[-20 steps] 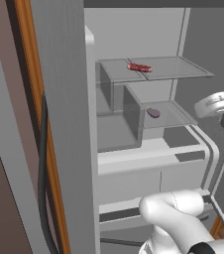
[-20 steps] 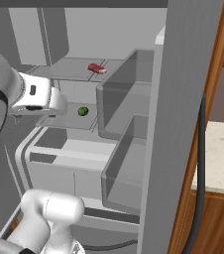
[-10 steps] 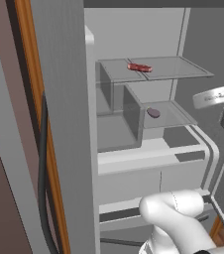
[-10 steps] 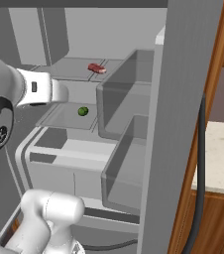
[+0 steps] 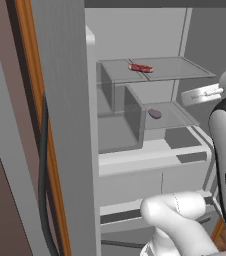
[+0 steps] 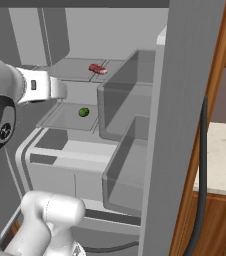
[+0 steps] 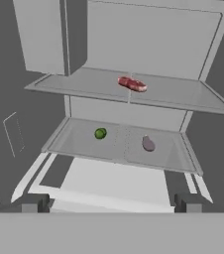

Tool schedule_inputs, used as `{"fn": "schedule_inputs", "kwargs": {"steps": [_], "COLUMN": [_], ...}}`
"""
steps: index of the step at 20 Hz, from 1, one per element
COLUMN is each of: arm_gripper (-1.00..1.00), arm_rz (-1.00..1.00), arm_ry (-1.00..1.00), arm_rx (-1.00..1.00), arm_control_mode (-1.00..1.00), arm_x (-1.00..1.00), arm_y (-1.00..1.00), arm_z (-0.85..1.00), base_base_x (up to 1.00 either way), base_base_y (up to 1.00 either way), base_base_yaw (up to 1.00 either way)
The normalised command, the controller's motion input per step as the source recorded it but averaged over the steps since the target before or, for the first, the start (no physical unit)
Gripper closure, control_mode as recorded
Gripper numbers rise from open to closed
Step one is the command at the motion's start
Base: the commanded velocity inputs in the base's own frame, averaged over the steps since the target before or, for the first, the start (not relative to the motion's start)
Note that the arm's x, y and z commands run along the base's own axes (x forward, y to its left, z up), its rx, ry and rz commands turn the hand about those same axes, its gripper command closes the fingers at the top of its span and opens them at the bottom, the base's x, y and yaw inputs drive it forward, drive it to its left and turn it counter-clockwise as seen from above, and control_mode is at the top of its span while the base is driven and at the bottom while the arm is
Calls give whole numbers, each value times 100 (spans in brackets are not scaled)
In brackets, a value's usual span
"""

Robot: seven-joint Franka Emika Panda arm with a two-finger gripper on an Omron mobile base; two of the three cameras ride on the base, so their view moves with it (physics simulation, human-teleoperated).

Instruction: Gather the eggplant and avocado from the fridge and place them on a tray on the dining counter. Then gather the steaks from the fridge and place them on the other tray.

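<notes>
Swung slightly inward, the open tool faces avocado beside eggplant; left base view hides the avocado.

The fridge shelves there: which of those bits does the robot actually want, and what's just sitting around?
Wanted for the job:
- avocado, small and green, on the lower glass shelf
- eggplant, purple, beside it on that shelf
- steak, red, on the upper shelf
- fridge itself, standing open

Just there:
- drawers below the shelves
- door bins
</notes>
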Motion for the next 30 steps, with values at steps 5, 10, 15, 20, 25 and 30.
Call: {"fn": "schedule_inputs", "kwargs": {"steps": [5,10,15,20,25,30], "arm_gripper": [-100,-100,-100,-100,-100,-100], "arm_rz": [0,0,0,0,1,3], "arm_ry": [1,2,5,1,0,0], "arm_rx": [0,1,2,0,0,0], "arm_control_mode": [-100,-100,-100,-100,-100,-100], "arm_x": [39,44,50,65,65,63], "arm_y": [0,-13,-15,-8,-7,-3], "arm_z": [13,4,0,-1,-25,-31], "base_base_x": [0,0,0,0,0,0], "base_base_y": [0,0,0,0,0,0], "base_base_yaw": [0,0,0,0,0,0]}}
